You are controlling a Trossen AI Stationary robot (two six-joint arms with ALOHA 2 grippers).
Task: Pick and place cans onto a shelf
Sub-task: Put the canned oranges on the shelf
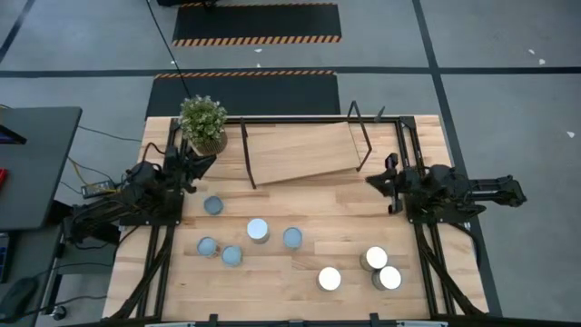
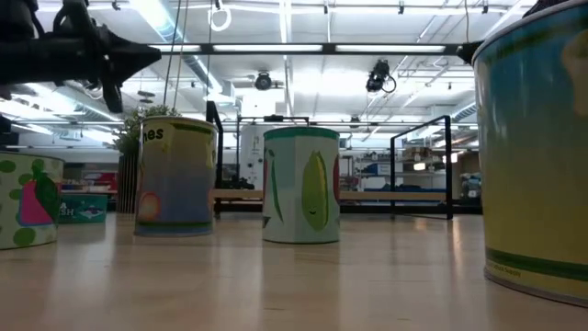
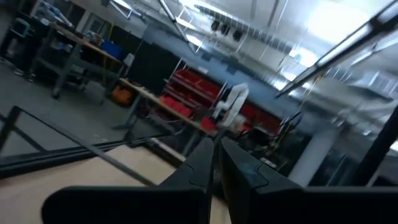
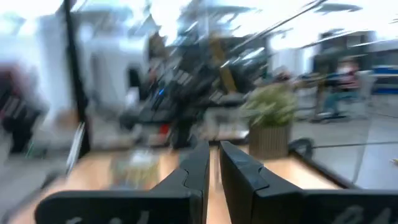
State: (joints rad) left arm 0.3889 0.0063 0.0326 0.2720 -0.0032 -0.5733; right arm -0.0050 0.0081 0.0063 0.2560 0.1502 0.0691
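Observation:
Eight small round cans stand upright on the wooden tabletop. Five bluish-grey-topped ones form a group at left centre, and three bright white-topped ones stand at near right. In the low view the labelled cans stand on their bases. The plywood shelf with black rod ends sits tilted at the far middle. My left gripper is shut and empty, raised by the plant, left of the shelf. My right gripper is shut and empty, right of the shelf's near corner.
A potted plant stands at the far left corner, close to my left gripper. Black frame rails run along the table's sides. Bare tabletop lies between the shelf and the cans.

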